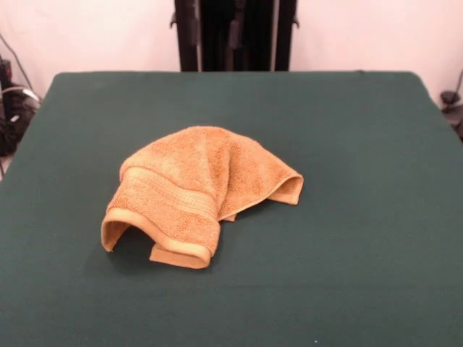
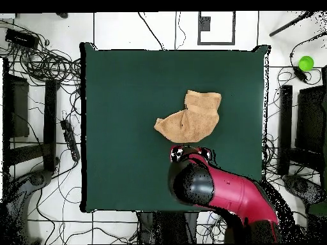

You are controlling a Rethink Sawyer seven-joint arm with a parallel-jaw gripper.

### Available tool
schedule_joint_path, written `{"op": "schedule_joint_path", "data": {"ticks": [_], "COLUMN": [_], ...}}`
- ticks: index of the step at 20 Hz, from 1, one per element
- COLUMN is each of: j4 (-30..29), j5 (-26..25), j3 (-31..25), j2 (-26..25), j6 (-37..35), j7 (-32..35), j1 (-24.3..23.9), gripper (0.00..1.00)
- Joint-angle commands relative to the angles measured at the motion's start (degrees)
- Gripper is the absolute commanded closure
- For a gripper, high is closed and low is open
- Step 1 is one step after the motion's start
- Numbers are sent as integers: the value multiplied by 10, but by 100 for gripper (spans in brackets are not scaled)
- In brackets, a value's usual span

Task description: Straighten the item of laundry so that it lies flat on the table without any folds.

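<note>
The item of laundry (image 1: 199,184) is an orange-tan terry towel lying crumpled near the middle of the dark green table (image 1: 362,217). It is folded over itself. A woven band and a hemmed edge curl up at its near left side, and one corner lifts at the right. In the overhead view the towel (image 2: 190,118) forms an uneven bunched shape on the table (image 2: 128,96). The red and black arm reaches over the table edge, and its gripper (image 2: 190,154) hangs just short of the towel's nearest edge, apart from it. The front view shows the gripper's fingers faintly at the top.
Wide bare green surface surrounds the towel on all sides. Off the table, the overhead view shows tangled cables (image 2: 45,60), black equipment stands at left (image 2: 16,108) and right (image 2: 313,121), and a green ball (image 2: 306,63) on the floor.
</note>
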State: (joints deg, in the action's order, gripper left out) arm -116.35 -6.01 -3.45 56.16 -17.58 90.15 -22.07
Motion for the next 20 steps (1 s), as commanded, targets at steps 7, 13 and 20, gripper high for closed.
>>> {"op": "schedule_joint_path", "data": {"ticks": [7, 13, 20], "j4": [59, 78, 43], "j5": [-25, -6, -7], "j3": [-66, -91, -171], "j2": [-83, -100, -85], "j6": [53, 55, 94], "j7": [59, 65, 67], "j1": [15, 16, -32], "gripper": [0, 0, 0]}}
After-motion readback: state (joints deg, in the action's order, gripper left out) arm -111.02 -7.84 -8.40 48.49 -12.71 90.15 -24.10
